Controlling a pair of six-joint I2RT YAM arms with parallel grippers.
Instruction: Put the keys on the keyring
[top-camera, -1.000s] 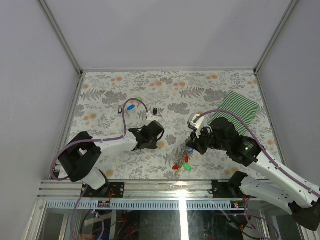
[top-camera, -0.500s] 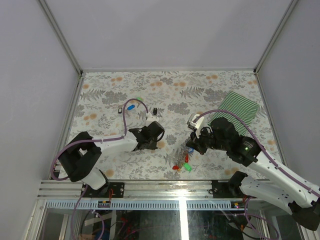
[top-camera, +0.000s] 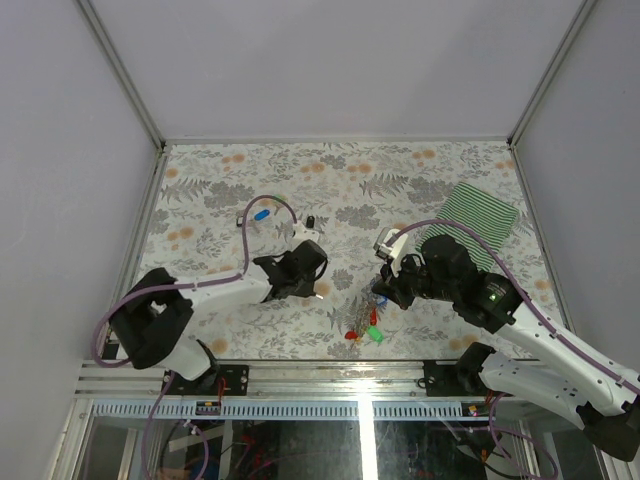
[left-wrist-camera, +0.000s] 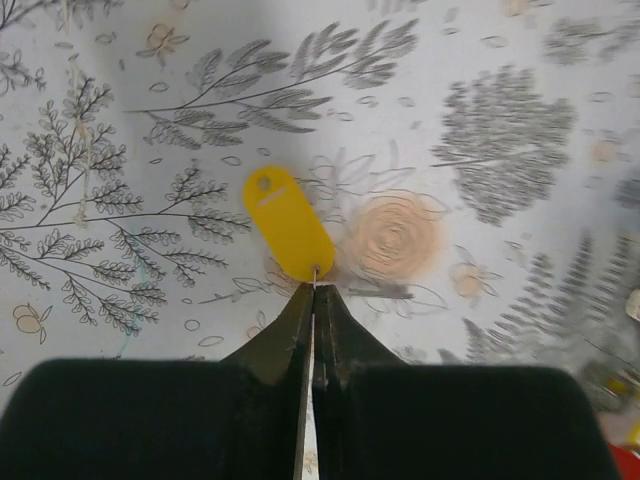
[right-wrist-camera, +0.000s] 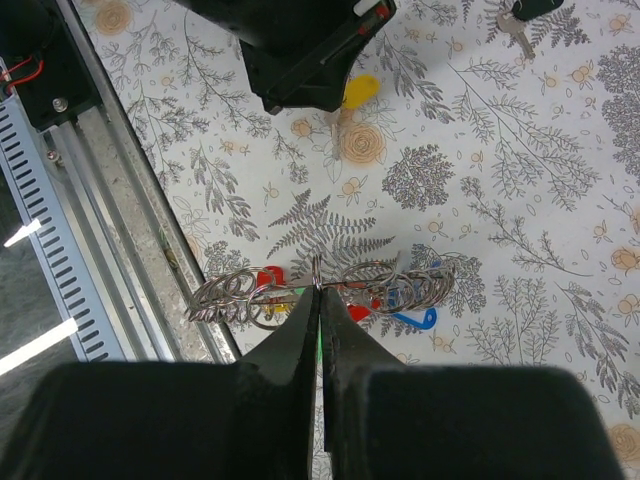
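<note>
My left gripper (left-wrist-camera: 315, 290) is shut on the thin metal end of a yellow-headed key (left-wrist-camera: 288, 222), which is held just above the floral table; in the top view this gripper (top-camera: 316, 288) is left of centre. My right gripper (right-wrist-camera: 318, 290) is shut on the keyring (right-wrist-camera: 400, 285), seen edge-on above the table. Several small wire rings hang from the keyring, with red (right-wrist-camera: 266, 277) and blue (right-wrist-camera: 415, 320) key heads. In the top view that bunch (top-camera: 365, 325) dangles below the right gripper (top-camera: 377, 292). The yellow key (right-wrist-camera: 360, 90) also shows beneath the left arm's gripper body (right-wrist-camera: 300, 50).
Loose keys lie behind the left arm: a blue one (top-camera: 262, 213), a black one (top-camera: 311, 222) and another dark one (top-camera: 240, 218). A green striped cloth (top-camera: 480, 222) lies at the back right. The metal rail (right-wrist-camera: 90, 200) of the table's near edge runs close to the keyring.
The left gripper's jaws have closed fully on the yellow key. The left arm has shifted slightly and its cable has swung. The right arm and keyring have stayed still.
</note>
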